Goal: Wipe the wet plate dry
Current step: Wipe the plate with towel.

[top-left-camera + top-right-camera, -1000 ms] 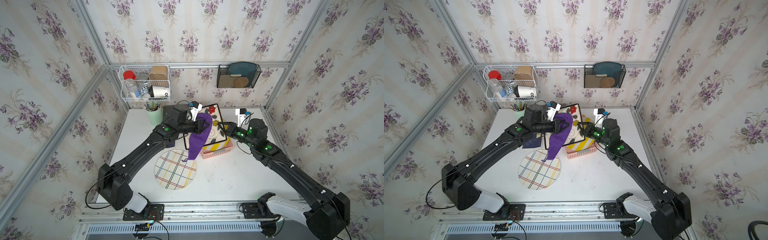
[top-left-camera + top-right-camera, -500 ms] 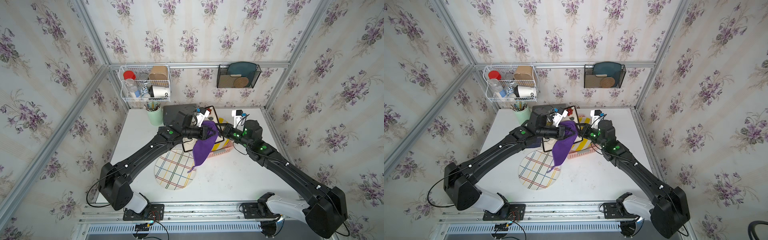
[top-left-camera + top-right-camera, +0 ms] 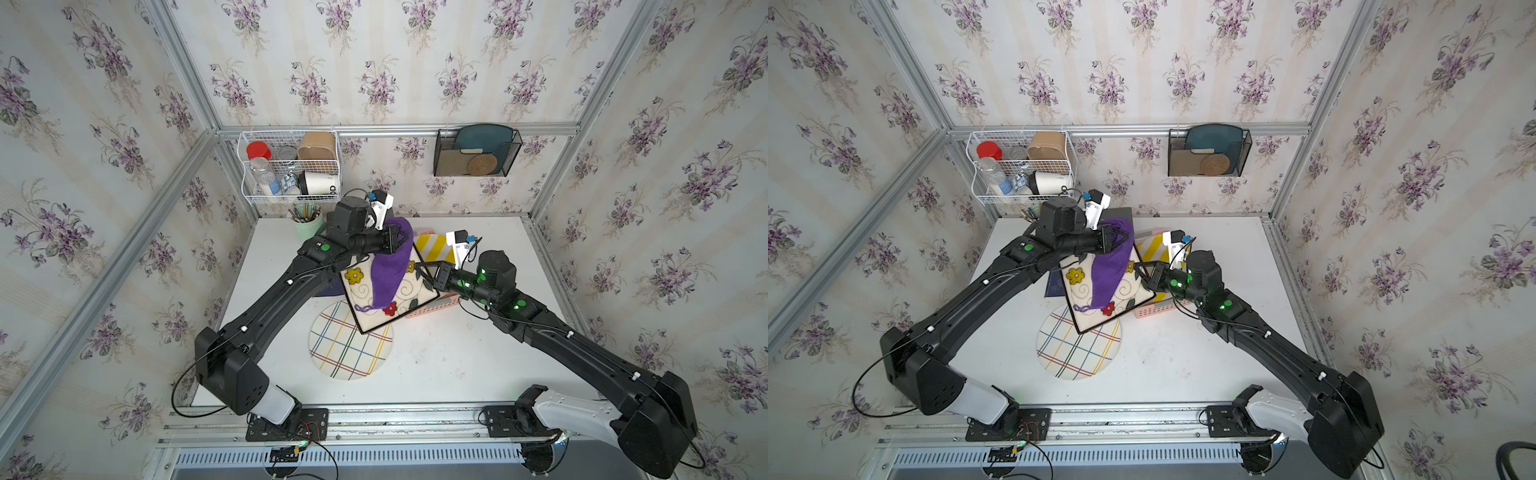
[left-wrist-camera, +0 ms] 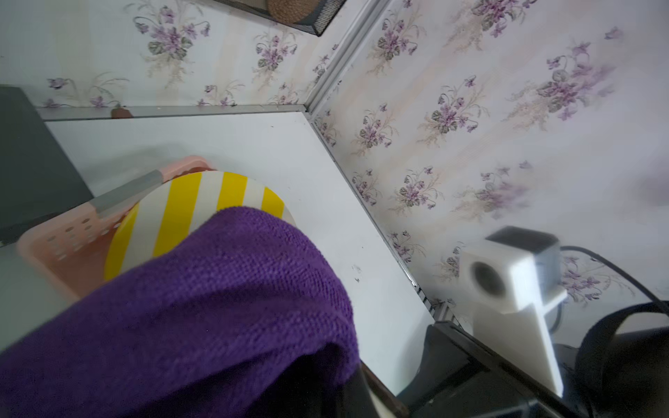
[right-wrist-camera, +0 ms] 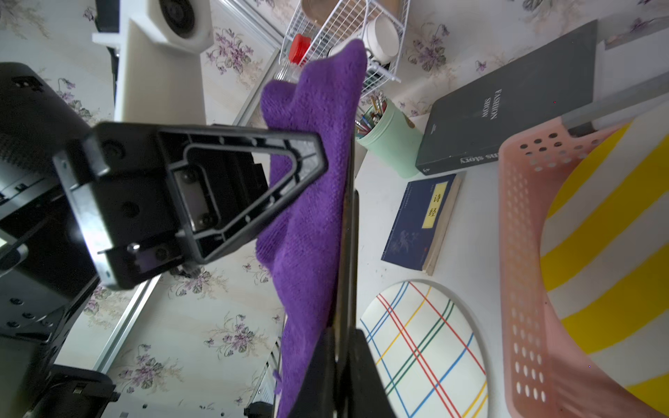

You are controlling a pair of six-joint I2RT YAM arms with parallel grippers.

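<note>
A square cream plate [image 3: 374, 309] [image 3: 1090, 307] with painted flowers and a dark rim hangs tilted above the table. My right gripper [image 3: 424, 276] [image 3: 1142, 274] is shut on its right edge; the right wrist view shows that gripper [image 5: 340, 347] clamping the plate [image 5: 348, 217] edge-on. My left gripper [image 3: 397, 241] [image 3: 1117, 239] is shut on a purple cloth [image 3: 390, 268] [image 3: 1111, 270] [image 5: 311, 181] that drapes down the plate's face. In the left wrist view the cloth [image 4: 202, 307] hides the jaws.
A round plaid plate [image 3: 351, 345] lies on the table below. A pink basket [image 3: 432, 309] holds a yellow-striped plate [image 3: 432, 247]. Books [image 5: 506, 101], a green pencil cup [image 3: 307, 224], a wire basket [image 3: 291, 166] and a black wall rack [image 3: 476, 151] stand at the back.
My left gripper swept the cloth across the plate toward the right gripper, then back to the plate's far edge. More of the plate's flowered face shows now. The right gripper kept its hold.
</note>
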